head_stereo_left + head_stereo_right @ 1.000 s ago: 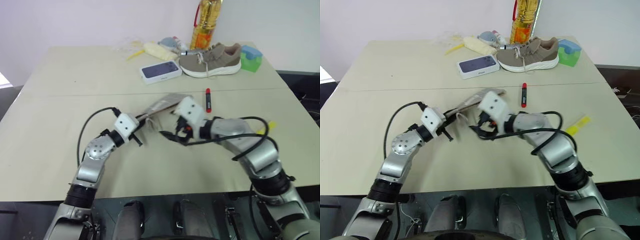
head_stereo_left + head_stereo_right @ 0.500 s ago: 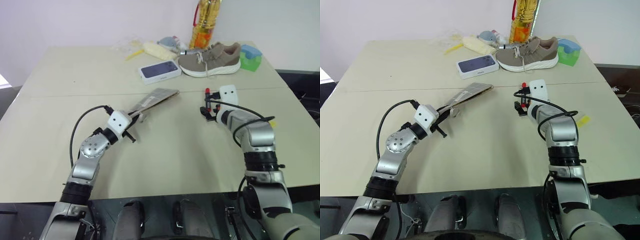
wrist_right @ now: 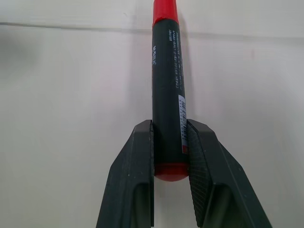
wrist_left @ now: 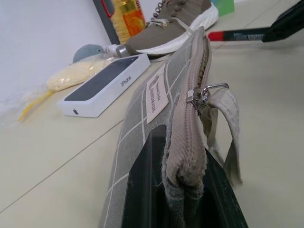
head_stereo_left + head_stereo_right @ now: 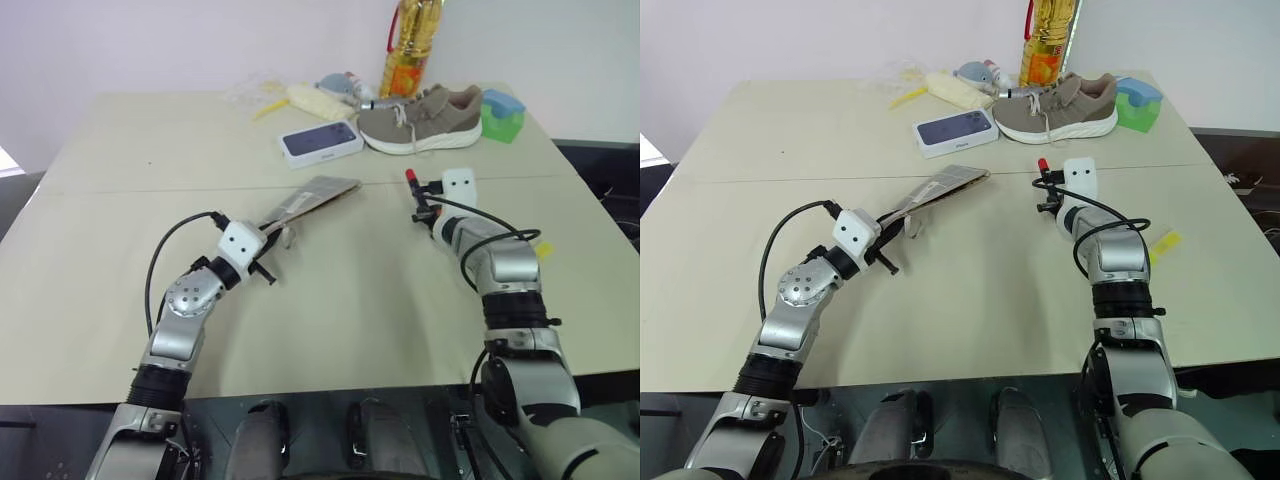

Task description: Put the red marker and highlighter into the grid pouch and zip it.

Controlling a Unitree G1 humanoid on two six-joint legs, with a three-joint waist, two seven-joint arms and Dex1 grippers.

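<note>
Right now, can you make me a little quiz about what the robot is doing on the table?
1. True or false: the right gripper is shut on the red marker.
2. What does the left gripper hold? A) the shoe B) the grid pouch C) the phone box
3. Fill in: the highlighter lies on the table beside the robot's ____ arm.

Key:
1. True; both fingers press the marker's dark barrel near its red end.
2. B; the grid pouch is pinched at one end, lifted off the table, zipper edge up.
3. Right.
</note>
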